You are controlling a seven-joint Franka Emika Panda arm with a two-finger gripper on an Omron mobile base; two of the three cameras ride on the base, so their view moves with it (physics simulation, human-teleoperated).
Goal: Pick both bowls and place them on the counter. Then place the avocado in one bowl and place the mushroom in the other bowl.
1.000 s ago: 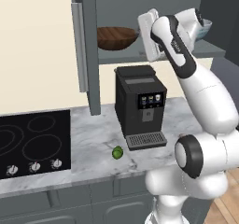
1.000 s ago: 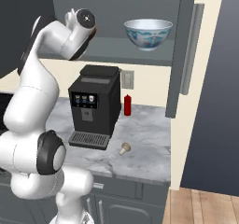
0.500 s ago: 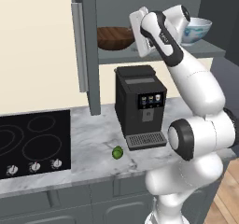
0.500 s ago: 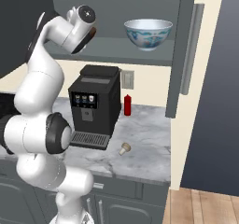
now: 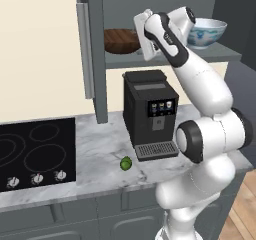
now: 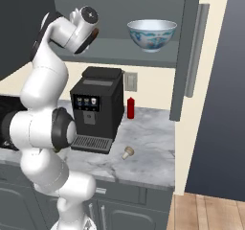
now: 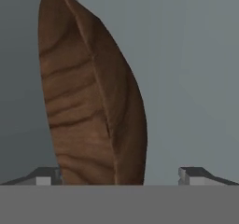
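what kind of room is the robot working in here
It looks like a rendered home kitchen. A black cooktop with knobs is set into a white marble counter over grey cabinet fronts, a black coffee machine stands on that counter, and an open cabinet shelf above holds bowls.

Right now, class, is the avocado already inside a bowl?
No, the avocado lies on the counter in front of the coffee machine.

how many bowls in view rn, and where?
2. The brown wooden bowl sits on the open cabinet shelf above the coffee machine, right in front of the open gripper. The white and blue bowl sits further right on that shelf.
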